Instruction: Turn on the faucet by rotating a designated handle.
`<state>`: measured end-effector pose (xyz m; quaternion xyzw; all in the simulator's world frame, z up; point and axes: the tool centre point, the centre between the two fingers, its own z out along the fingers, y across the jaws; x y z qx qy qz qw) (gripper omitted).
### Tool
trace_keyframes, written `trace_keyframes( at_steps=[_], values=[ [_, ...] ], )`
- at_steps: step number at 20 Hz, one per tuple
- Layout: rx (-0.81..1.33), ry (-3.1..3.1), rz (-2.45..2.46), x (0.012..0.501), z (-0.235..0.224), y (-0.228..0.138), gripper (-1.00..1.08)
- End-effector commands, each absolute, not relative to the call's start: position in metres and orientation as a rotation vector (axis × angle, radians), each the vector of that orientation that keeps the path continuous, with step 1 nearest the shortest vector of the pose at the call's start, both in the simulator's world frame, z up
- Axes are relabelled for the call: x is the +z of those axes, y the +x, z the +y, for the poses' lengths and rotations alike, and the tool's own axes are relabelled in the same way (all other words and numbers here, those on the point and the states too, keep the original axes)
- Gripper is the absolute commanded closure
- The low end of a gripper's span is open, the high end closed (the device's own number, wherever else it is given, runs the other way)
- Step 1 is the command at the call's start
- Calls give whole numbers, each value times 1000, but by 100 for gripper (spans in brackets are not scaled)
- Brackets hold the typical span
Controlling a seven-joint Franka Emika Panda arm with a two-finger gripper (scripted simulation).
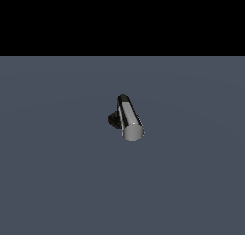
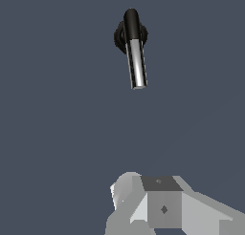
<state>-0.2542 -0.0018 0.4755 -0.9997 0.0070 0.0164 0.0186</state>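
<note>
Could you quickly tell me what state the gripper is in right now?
Gripper: cannot be told whether open or closed; only part shows in the wrist view. It is apart from the handle.

You are looking at flat, dim, even render light in both views; the grey floor carries no clear cast shadow; a bright streak of glare runs along the chrome handle; edges look slightly soft and jagged; the exterior view's top band is pure black.
</note>
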Motion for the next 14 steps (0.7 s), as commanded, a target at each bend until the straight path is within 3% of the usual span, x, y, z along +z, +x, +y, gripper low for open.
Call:
trace_keyframes(
  at_steps=[1,14],
  values=[
    [51,-3104,22,476,-2,-254,108],
    [46,-3108,-14,437,0,-243,108]
  ],
)
